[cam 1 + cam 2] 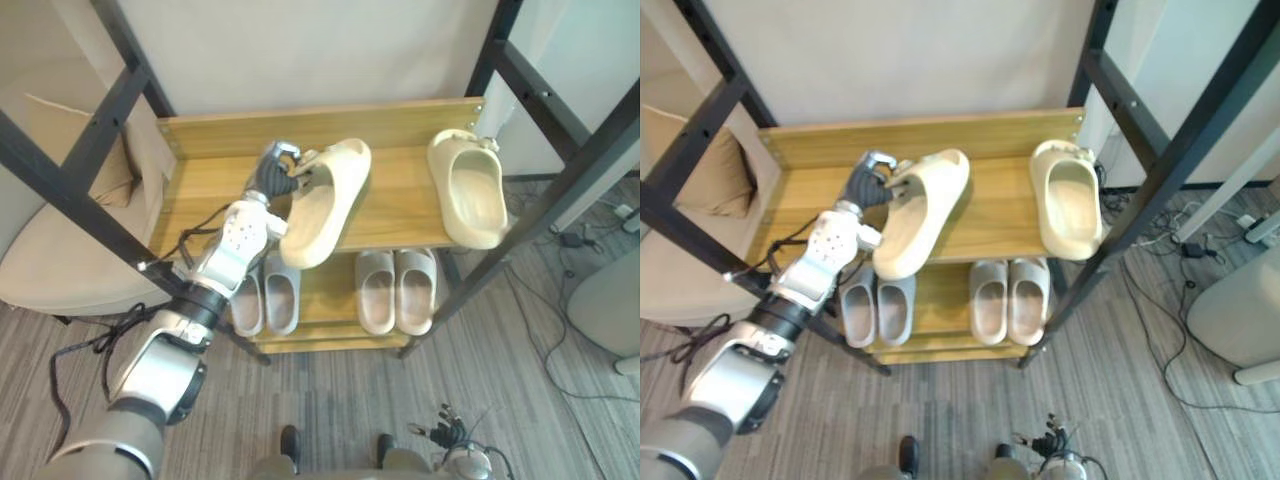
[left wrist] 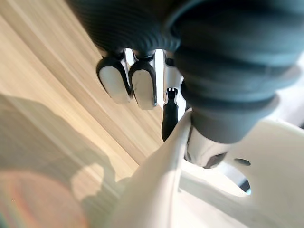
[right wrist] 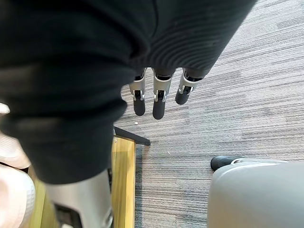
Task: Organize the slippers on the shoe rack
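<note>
Left eye view takes in the shoe rack (image 1: 400, 215), two pale wooden shelves with visible grain in a black metal frame. On its top shelf my left hand (image 1: 275, 170) is clenched on the upper of a cream slipper (image 1: 322, 205). In the left wrist view my thumb and fingers pinch its smooth, thick rim between them. That slipper is a rounded, moulded slide with a matte finish. It sits diagonally and tipped on its side, its heel end reaching past the shelf's front edge. I cannot tell whether it rests on the wood or hangs just clear of it.

Well apart, at the right end of the same shelf, a second cream slipper (image 1: 470, 195) lies flat on its sole. On the lower shelf a grey pair (image 1: 265, 295) stands side by side, with a paler pair (image 1: 397, 290) near it on the right.

My right hand (image 3: 160, 99) hangs released, fingers straight, over the grey ribbed floor (image 3: 237, 95), holding nothing.
</note>
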Motion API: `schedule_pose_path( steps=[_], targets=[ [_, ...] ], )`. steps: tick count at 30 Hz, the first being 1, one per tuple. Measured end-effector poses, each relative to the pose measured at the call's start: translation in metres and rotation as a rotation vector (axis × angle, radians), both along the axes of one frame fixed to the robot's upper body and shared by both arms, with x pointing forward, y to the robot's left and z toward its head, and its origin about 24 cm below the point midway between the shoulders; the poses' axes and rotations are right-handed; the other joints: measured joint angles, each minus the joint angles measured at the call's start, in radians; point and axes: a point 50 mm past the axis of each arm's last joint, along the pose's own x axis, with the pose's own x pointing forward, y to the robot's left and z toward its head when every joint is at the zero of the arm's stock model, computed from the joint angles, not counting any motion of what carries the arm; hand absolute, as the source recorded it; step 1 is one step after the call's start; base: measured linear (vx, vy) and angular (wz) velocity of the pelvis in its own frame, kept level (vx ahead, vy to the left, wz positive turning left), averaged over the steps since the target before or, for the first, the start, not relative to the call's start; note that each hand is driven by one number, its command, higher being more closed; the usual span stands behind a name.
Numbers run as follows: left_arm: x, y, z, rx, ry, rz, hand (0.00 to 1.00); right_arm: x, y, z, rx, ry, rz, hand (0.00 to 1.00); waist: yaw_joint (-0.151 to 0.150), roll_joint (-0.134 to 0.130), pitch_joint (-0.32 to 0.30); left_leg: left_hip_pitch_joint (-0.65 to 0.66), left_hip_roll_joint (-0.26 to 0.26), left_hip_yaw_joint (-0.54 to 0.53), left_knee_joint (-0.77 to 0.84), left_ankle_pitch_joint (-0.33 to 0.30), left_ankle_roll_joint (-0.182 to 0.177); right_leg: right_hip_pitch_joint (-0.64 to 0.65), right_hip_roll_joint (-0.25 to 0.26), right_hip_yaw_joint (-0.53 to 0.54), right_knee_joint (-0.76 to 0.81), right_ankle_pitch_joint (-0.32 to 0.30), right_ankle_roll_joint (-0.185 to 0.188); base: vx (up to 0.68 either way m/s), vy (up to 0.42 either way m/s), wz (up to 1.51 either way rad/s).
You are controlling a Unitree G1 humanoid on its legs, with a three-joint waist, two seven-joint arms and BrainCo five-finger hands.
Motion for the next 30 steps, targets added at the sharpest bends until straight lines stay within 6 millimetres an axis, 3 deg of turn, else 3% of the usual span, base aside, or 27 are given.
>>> schedule_pose_path(
  steps=[10, 19, 20, 30],
  targets=[
    [0.015, -0.001, 0.026, 0.019, -0.029, 0.033, 1.0, 0.001, -0.003, 0.001, 0.011, -0.011, -0.033, 0.0, -0.011, 0.005, 0.005, -0.034, -0.002, 0.004, 0.0, 0.006, 0.001, -0.047, -0.001, 0.009, 0.02, -0.002, 0.0, 0.0, -0.002, -0.01],
    [0.023, 0.003, 0.034, 0.061, -0.028, 0.075, 1.0, 0.003, -0.003, 0.002, 0.015, -0.023, -0.037, 0.0, -0.019, 0.012, 0.01, -0.034, -0.003, 0.029, -0.001, 0.007, 0.002, -0.061, -0.004, 0.027, 0.024, -0.001, 0.001, 0.0, -0.01, -0.06],
    [0.024, 0.003, 0.034, 0.062, -0.027, 0.077, 0.0, 0.003, -0.003, 0.002, 0.015, -0.024, -0.037, 0.0, -0.019, 0.012, 0.01, -0.034, -0.003, 0.029, -0.001, 0.007, 0.002, -0.061, -0.004, 0.027, 0.024, -0.001, 0.001, 0.0, 0.0, 0.0],
    [0.028, -0.004, 0.044, 0.073, -0.035, 0.086, 0.0, 0.007, -0.004, 0.004, 0.017, -0.045, -0.043, 0.0, -0.032, 0.022, 0.016, -0.048, -0.005, 0.034, -0.002, 0.008, 0.002, -0.079, -0.007, 0.03, 0.027, 0.001, 0.003, 0.0, 0.0, 0.0]
  ],
)
